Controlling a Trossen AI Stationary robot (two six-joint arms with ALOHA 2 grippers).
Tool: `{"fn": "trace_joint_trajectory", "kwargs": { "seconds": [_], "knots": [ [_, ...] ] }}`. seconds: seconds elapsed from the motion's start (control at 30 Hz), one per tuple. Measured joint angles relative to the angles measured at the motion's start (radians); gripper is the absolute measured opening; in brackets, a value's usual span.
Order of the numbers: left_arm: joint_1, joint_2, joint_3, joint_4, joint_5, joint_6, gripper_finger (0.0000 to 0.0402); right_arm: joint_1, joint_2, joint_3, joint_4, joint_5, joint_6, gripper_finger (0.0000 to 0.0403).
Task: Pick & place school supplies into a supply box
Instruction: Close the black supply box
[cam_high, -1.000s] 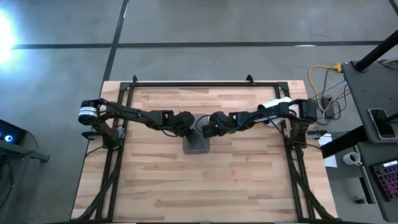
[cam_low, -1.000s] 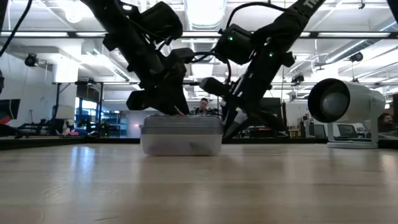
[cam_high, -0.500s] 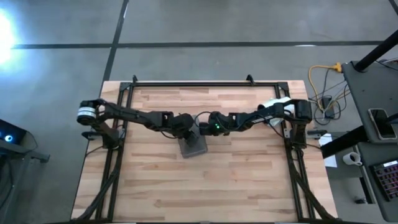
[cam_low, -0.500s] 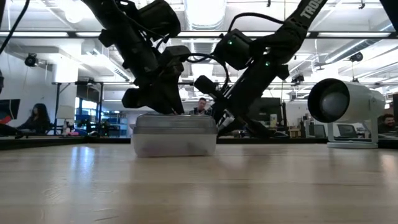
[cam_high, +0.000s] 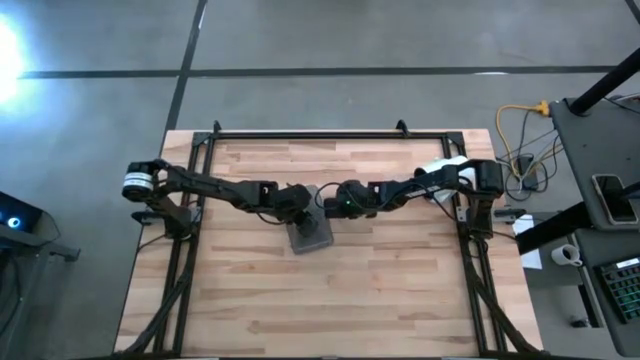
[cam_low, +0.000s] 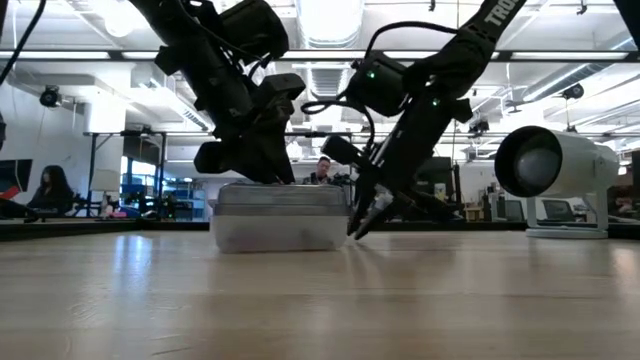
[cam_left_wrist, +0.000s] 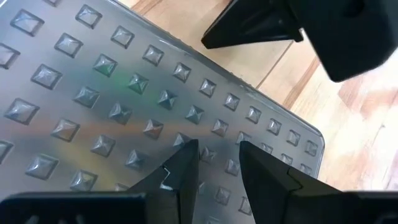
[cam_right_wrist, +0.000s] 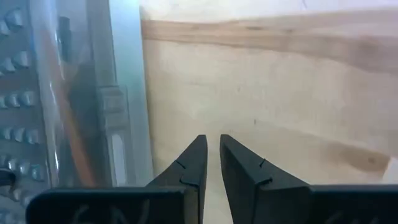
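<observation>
The supply box (cam_high: 311, 233) lies shut near the table's middle, its studded clear lid (cam_left_wrist: 124, 106) on top. In the low view the supply box (cam_low: 280, 215) rests flat on the wood. Through its clear wall an orange pencil (cam_right_wrist: 78, 149) shows; the other school supplies are only coloured smears under the lid. My left gripper (cam_left_wrist: 217, 152) stands over the lid, pointing down, fingers shut but for a narrow gap. My right gripper (cam_right_wrist: 212, 146), shut, points down at the table just beside the box's right end (cam_right_wrist: 127, 124). My left gripper comes at the box's studded lid (cam_left_wrist: 208, 127) from above, pointing down, fingertips (cam_left_wrist: 186, 155) at the lid's surface near its far right part. In the low view its lower end (cam_low: 268, 175) reaches the lid's top. The box lies flat on the table. My right gripper stands close beside the box's right end (cam_low: 346, 215), slanting down; whether it touches the box I cannot tell.
Bare wooden table (cam_high: 380, 290) lies open on the near side and to both sides of the box. A black metal frame (cam_high: 330, 134) runs along the far edge and both sides. A white cylindrical device (cam_low: 555, 170) stands at the right in the low view.
The box has slid a little toward the table's left and turned slightly about on the wood. My right gripper has barely moved, only sinking slightly beside the box's right end. My left gripper has stayed over the lid, shifting slightly left with the box.
</observation>
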Motion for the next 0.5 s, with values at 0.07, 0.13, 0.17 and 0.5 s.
{"fn": "trace_joint_trajectory", "kwargs": {
  "seconds": [0.07,0.13,0.17,0.5],
  "knots": [
    [0.000,0.000,0.000,-0.001,0.001,0.000,0.0104,0.000,-0.001,0.001,0.010,0.000,-0.022,0.0038],
    [0.000,0.000,0.000,-0.002,0.002,-0.001,0.0104,0.000,-0.007,0.010,0.042,-0.015,-0.052,0.0038],
    [0.000,0.000,0.000,-0.002,0.002,-0.001,0.0104,0.002,-0.014,0.020,0.054,-0.016,-0.064,0.0038],
    [-0.001,0.001,-0.001,-0.010,0.006,-0.006,0.0104,0.018,-0.016,0.131,-0.070,0.029,-0.144,0.0038]
  ]
}}
